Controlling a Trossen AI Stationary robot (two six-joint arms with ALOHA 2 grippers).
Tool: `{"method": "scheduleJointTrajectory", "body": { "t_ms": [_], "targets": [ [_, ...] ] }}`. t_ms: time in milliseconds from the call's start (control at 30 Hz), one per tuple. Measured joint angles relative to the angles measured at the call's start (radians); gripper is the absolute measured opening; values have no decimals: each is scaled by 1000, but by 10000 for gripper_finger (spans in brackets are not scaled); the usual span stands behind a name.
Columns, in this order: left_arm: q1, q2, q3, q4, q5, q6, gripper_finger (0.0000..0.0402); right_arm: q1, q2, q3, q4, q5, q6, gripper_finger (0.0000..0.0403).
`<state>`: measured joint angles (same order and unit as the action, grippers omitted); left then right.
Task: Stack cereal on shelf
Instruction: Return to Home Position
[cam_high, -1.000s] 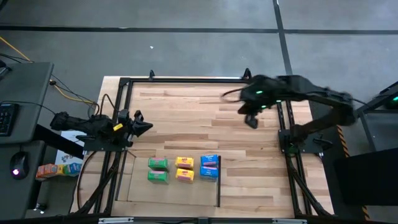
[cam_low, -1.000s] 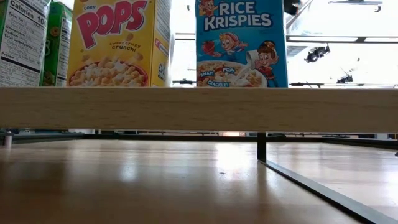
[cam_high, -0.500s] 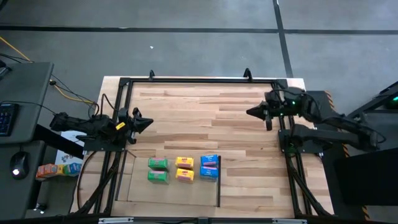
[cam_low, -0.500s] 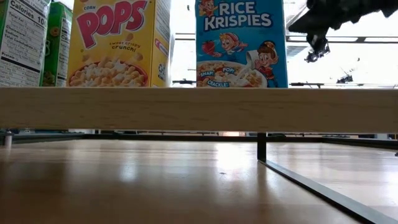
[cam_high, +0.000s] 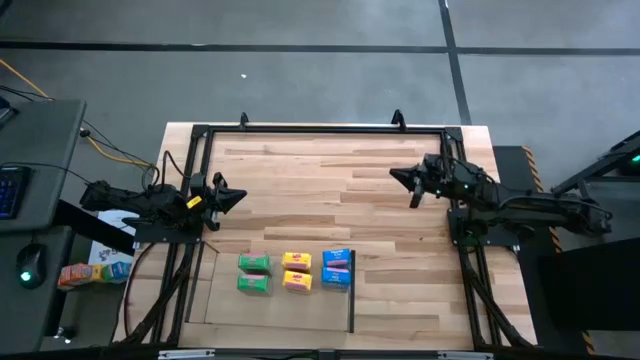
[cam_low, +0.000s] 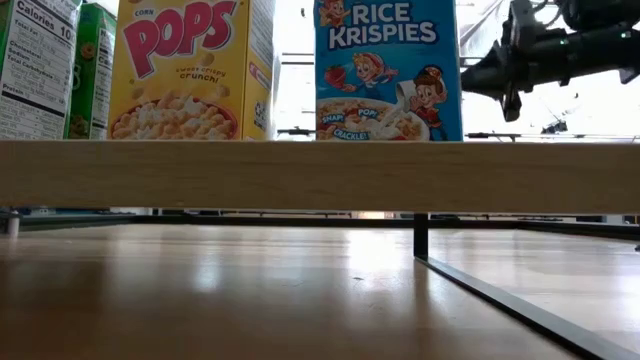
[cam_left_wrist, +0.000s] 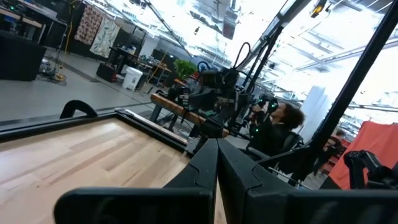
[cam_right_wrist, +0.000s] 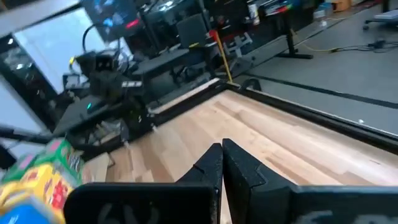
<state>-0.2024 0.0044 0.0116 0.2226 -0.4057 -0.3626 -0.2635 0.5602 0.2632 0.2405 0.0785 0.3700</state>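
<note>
Light, crushable cardboard cereal boxes (cam_high: 294, 271) lower-centre, prob best pinched gently across narrow sides; left gripper (cam_high: 238, 199) mid-left and right gripper (cam_high: 395, 175) right-of-centre both pressed together, empty.

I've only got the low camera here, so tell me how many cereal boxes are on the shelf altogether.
Observer: Six, in three pairs: green boxes, yellow boxes, blue boxes, all on the shelf.
Operator: Which arm is that at my upper right?
Observer: The right end effector, above bare table, well apart from the boxes.
Operator: Holding anything?
Observer: No; its wrist camera shows the fingers shut together with nothing between.
</note>
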Motion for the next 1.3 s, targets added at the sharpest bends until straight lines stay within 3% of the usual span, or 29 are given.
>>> {"method": "scheduleJointTrajectory", "body": {
  "t_ms": [267,367,567,767,1100,1200,1300],
  "targets": [
    [0,0,0,0,0,0,0,19,-188,-1,-284,-26,30,0],
    [0,0,0,0,-1,0,0,19,-242,-1,-298,-30,-10,0],
    [0,0,0,-9,-1,0,0,37,-275,-94,-87,-33,-28,0],
    [0,0,1,-75,-2,-1,0,77,-283,-254,169,-22,84,0],
    [0,0,1,-158,1,-1,0,83,-472,-109,-366,20,-109,0],
    [0,0,1,-159,1,-1,0,83,-556,-105,-407,21,-117,0],
    [0,0,1,-160,2,-1,1,84,-554,-143,-370,24,-86,0]
  ]
}}
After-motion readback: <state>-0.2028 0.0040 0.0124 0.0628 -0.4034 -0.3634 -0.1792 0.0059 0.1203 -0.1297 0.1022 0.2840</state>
